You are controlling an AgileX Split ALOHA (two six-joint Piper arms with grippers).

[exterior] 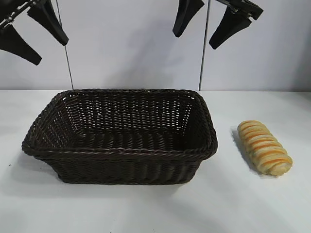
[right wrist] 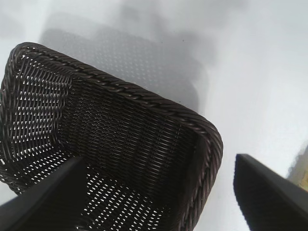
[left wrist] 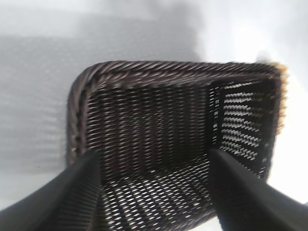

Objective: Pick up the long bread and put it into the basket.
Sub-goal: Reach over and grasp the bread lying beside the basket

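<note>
We see a white surface (exterior: pixel 146 208) at the front, and it runs all the way back to a pale wall (exterior: pixel 131 43).

Closest to us is the basket (exterior: pixel 121 152). It is big, dark brown and woven, with sloping sides and a braided rim. It sits flat on the surface, a little to the left of the middle. We can see right down to its bottom, and there is no food in it.

To the right of the basket lies the bread (exterior: pixel 264 147). It is long and yellow, with orange stripes going across it. It rests on the surface, close to the basket's right end but not touching it. One end points back, and the other end points toward us and a bit to the right. Nothing is holding it.

Farther back and high up hang the two grippers. The left gripper (exterior: pixel 33 31) is up in the top left corner, above the basket's left end. Its black jaws stand apart and hold nothing. From its own camera we look down between its fingers (left wrist: pixel 72 197) into the basket, and a bit of bread peeks past the far wall (left wrist: pixel 283 96).

The right gripper (exterior: pixel 206 24) hangs at the top, above the basket's right end. Its jaws are spread wide and hold nothing. From its camera we see the basket's corner, with one finger (right wrist: pixel 269 192) out over the bare surface.
</note>
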